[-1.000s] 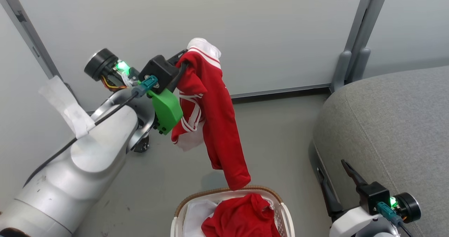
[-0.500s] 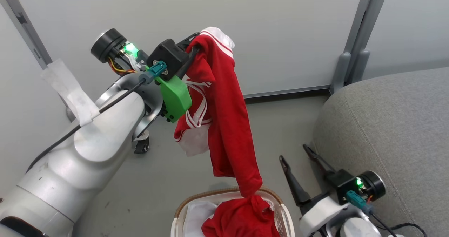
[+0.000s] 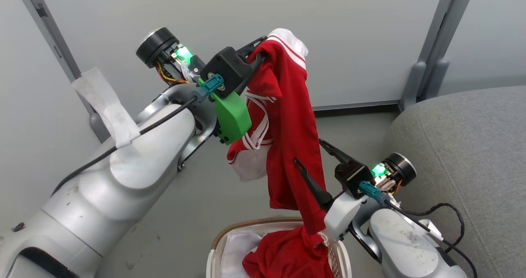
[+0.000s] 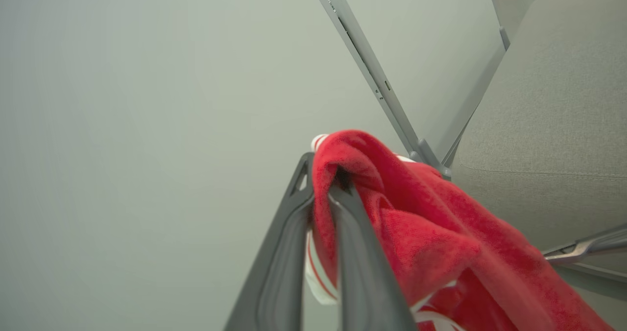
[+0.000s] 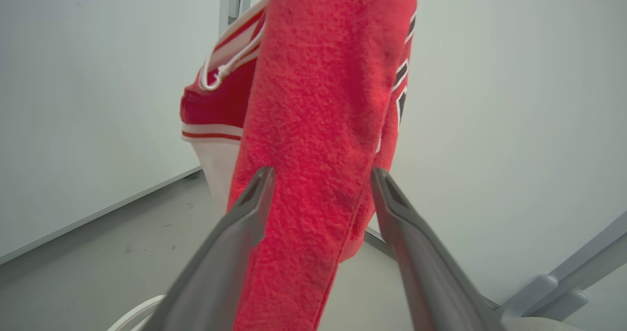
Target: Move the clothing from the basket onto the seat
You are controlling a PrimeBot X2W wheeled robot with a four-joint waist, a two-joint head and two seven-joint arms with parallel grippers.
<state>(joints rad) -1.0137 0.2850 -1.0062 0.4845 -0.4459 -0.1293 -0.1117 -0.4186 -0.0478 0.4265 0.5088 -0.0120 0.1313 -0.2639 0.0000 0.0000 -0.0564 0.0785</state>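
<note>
My left gripper is raised high and shut on the top of a red garment with white stripes, the clothing. It hangs down until its lower end meets a second red piece in the basket. The left wrist view shows the cloth pinched between the left gripper's fingers. My right gripper is open, one finger on each side of the hanging cloth. In the right wrist view the fabric fills the gap of the right gripper. The grey seat lies to the right.
A white liner sheet lies in the basket's left half. Grey wall panels with metal posts stand close behind the garment. A black cable loops off my right forearm beside the seat's edge. Bare grey floor surrounds the basket.
My right gripper rose from beside the seat, up and left to the hanging garment, and now straddles it, still open. The left arm lifted the garment a little higher; the camera shifted.
</note>
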